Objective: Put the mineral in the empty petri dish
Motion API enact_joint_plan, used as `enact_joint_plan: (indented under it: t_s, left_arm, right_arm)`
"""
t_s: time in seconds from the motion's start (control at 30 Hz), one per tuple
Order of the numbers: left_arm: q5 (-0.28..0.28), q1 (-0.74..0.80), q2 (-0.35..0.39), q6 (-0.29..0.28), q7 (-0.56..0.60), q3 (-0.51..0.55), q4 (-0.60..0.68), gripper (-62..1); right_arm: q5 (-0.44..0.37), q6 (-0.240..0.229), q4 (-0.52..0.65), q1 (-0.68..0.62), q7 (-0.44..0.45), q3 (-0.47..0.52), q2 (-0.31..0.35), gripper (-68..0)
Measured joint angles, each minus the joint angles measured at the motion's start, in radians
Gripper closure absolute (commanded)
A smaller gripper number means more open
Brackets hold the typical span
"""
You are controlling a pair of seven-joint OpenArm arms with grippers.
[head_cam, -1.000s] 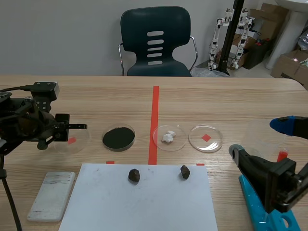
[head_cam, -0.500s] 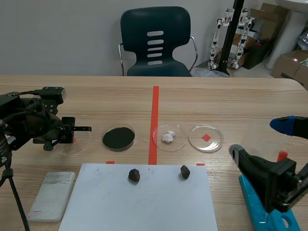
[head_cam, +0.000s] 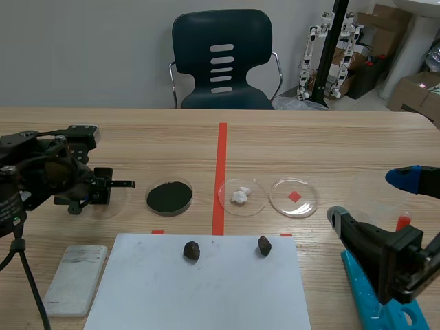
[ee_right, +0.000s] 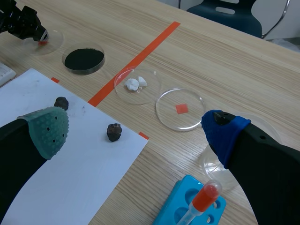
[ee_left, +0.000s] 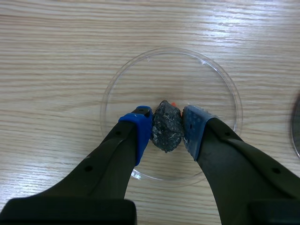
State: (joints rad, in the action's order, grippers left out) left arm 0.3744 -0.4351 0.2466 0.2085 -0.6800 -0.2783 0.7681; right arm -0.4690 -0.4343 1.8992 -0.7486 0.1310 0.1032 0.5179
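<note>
My left gripper [ee_left: 167, 135] is shut on a dark grey mineral [ee_left: 166, 122], pinched between its blue pads [ee_left: 141, 129]. Under it lies an empty clear petri dish [ee_left: 117, 84] with a red mark in its middle. I cannot tell whether the mineral touches the dish floor. In the scene view that gripper [head_cam: 100, 187] hangs over the far-left dish [head_cam: 113, 206]. My right gripper [ee_right: 133, 131] stands open at the near right [head_cam: 375, 203], holding nothing. Two more dark minerals [head_cam: 192, 251] [head_cam: 264, 245] lie on white paper [head_cam: 199, 292].
In a row to the right stand a dish of black powder [head_cam: 169, 197], a dish with white pieces [head_cam: 241, 196] and a clear dish [head_cam: 294, 197] over a red mark. A white slab [head_cam: 74, 278] lies near left. A blue tube rack [head_cam: 375, 302] stands near right.
The left arm has shifted a little to the right over the far-left dish, still gripping the mineral. The right arm has stayed where it was.
</note>
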Motion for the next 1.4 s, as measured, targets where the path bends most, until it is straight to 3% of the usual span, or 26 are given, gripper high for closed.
enact_joint_plan:
  t_s: [0.37,0.6,1.03,1.4]
  left_arm:
    - [-0.003,0.000,0.000,0.000,0.000,0.000,0.000,-38.2]
    - [-0.003,0.002,0.001,0.000,0.004,0.000,0.007,-61.1]
    - [0.002,0.113,0.058,0.000,0.003,0.000,0.236,-62.3]
    - [0.002,0.125,0.058,0.000,0.000,0.000,0.249,-62.3]
  right_arm:
    - [0.000,0.000,0.000,0.000,0.000,0.000,0.000,-59.1]
    - [0.000,0.000,0.000,0.000,0.000,0.000,0.000,-59.1]
    - [0.000,0.000,0.000,0.000,0.000,0.000,0.000,-59.1]
    - [0.000,0.000,0.000,0.000,0.000,0.000,0.000,-59.1]
